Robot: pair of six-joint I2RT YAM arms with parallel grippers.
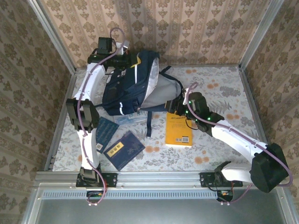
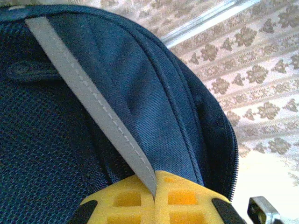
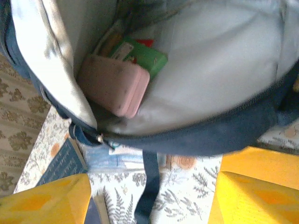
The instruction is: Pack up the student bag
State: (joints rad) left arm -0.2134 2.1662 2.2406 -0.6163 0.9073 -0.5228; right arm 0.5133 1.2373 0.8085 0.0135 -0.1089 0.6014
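The student bag (image 1: 124, 86), dark navy with a pale stripe, lies at the back middle of the table with its mouth gaping toward the right. My left gripper (image 1: 122, 59) is shut on the bag's top edge; in the left wrist view the yellow pads (image 2: 182, 198) pinch the fabric at the grey stripe (image 2: 88, 100). My right gripper (image 1: 175, 106) hovers open just outside the mouth. Its wrist view looks into the pale lining (image 3: 219, 70), where a pink case (image 3: 114, 88) and a green box (image 3: 145, 57) lie. Nothing sits between its yellow fingers (image 3: 46, 203).
A yellow book (image 1: 179, 129) lies right of centre beside the right arm. Two dark blue books (image 1: 124, 149) (image 1: 106, 132) lie front left, and a light blue plastic pouch pokes out from under the bag. A bag strap (image 3: 152, 186) trails across the floral tablecloth.
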